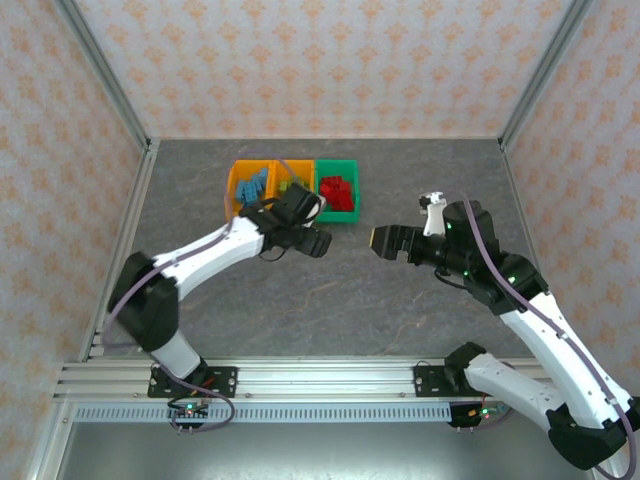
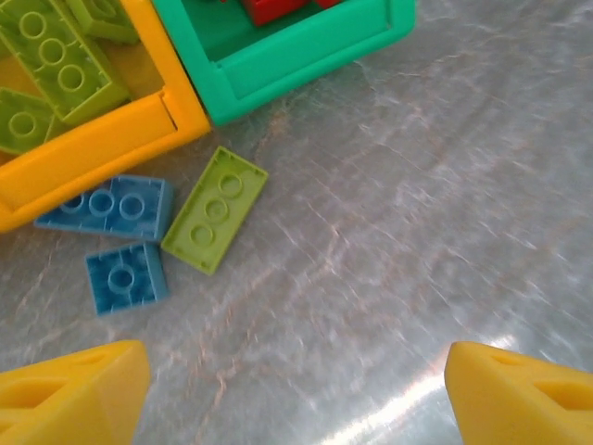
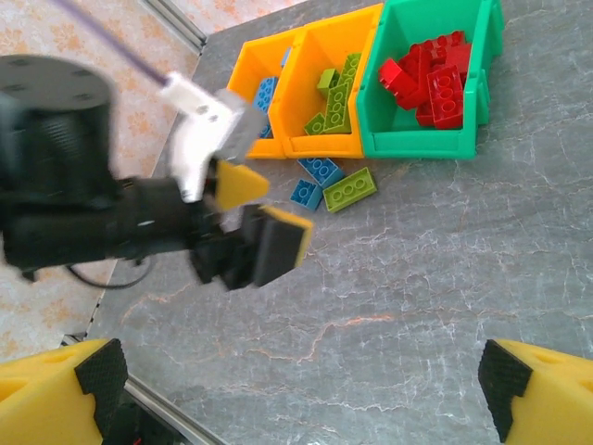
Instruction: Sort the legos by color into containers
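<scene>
Nearly done. One lime green lego (image 2: pixel 216 209) and two blue legos (image 2: pixel 107 206) lie on the tabletop (image 2: pixel 417 232), just beside the orange bin (image 2: pixel 102 153). The left arm reaches far out. Its left pincer (image 3: pixel 262 215) is apart and empty, with the legos at its ten o'clock. Next it must shift there and drop. The right pincer (image 1: pixel 390 243), wide apart, waits at three o'clock.

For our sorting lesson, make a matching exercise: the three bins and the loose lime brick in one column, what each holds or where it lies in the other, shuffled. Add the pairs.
1. green bin
2. middle orange bin
3. outer orange bin
4. loose lime brick

A. on the table, in front of the bins
B. blue bricks inside
C. red bricks inside
D. lime bricks inside

Pairs: 1-C, 2-D, 3-B, 4-A
</scene>
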Available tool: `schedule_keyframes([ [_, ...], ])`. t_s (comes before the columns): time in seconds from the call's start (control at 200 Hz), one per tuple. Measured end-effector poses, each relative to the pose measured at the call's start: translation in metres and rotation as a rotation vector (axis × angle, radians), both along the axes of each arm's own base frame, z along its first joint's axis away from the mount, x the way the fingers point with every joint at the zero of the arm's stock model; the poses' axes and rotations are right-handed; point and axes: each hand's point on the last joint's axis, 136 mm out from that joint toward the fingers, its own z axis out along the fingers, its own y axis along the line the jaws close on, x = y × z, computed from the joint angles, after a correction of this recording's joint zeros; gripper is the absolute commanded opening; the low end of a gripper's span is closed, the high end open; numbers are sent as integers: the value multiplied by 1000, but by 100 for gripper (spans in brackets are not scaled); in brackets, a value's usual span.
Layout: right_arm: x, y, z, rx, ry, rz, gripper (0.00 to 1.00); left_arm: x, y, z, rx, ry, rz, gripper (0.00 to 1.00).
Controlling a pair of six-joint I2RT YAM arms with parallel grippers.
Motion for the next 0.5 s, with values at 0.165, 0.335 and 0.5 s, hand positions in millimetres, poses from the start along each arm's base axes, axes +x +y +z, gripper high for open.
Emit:
schedule_keyframes([
  [0.165,1,0,-9,-21,35,0,99,27,-10,-39,113,34,-36,81],
  [0.335,-1,-1,-13,-32,50,-2,99,45,-16,-64,199,43,-96,79],
  [0.5,-2,-2,-14,-34,55,-3,99,55,-12,-86,260,63,-122,77],
])
